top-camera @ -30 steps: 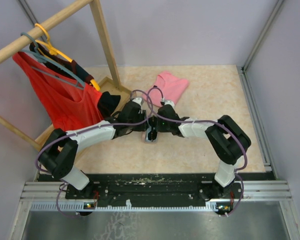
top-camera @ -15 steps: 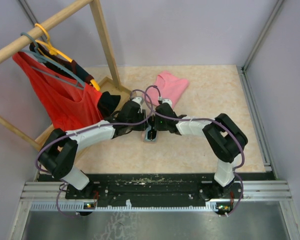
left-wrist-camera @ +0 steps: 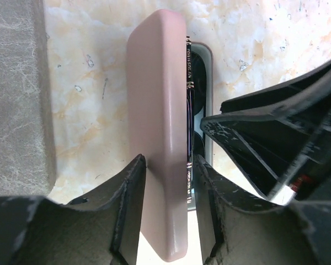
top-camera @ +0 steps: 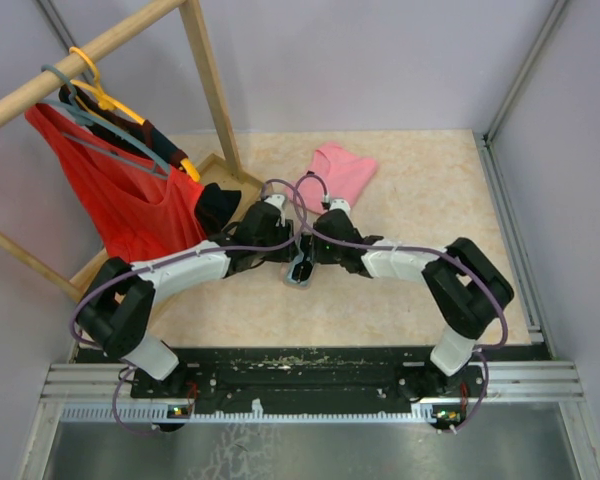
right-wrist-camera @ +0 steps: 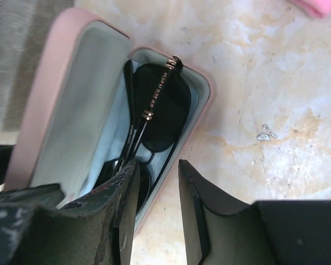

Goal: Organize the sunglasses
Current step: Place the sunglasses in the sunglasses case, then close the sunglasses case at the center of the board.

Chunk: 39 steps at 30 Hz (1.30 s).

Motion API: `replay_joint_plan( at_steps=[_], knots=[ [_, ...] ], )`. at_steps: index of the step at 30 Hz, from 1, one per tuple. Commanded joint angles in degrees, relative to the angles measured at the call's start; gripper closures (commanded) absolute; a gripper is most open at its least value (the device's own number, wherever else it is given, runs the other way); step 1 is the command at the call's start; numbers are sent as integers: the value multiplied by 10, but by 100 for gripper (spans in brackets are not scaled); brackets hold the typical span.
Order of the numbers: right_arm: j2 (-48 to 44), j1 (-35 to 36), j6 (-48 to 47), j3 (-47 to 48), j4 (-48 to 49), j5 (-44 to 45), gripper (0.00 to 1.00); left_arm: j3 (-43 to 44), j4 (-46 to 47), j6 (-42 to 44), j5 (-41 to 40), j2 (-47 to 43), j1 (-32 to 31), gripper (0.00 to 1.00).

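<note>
You had one pair nearly stowed. The pink case (right-wrist-camera: 60,94) lay open on the table (top-camera: 430,200), its lid standing upright and clenched between the fingers of your left hand (left-wrist-camera: 166,182). The sunglasses (right-wrist-camera: 160,110) lay folded inside it on a light-blue cloth (right-wrist-camera: 117,132). Your right hand (right-wrist-camera: 157,171) straddled the case's near rim, one finger over the lenses and one outside; I could not tell whether it gripped anything. By my judgement the lid was not yet closed, and no second pair showed anywhere. A grey block (left-wrist-camera: 16,94) just beside the case may have been another case. Pale lilac walls (top-camera: 380,60) enclosed the cream marbled table. A wooden rack (top-camera: 210,80) at the far left carried a red garment (top-camera: 110,190) on hangers, and a pink garment (top-camera: 342,172) lay beyond the hands
</note>
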Motion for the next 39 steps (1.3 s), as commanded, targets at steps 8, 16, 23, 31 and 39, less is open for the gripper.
replay_joint_plan(
  at_steps=[8,16,23,31,39],
  knots=[
    [-139,-32,89,-118,143,-6,62,6,2,-2,6,-30,-4,41],
    [-146,-69,137,-159,128,-24,72,1,13,-5,31,-43,-4,44],
    [-110,-71,150,-165,152,-78,78,-6,18,-10,39,-40,-4,51],
    [-64,-71,158,-145,153,-95,83,-10,23,-11,42,-42,-4,58],
    [-21,-71,160,-124,168,-120,88,-12,24,-12,41,-35,-4,62]
  ],
)
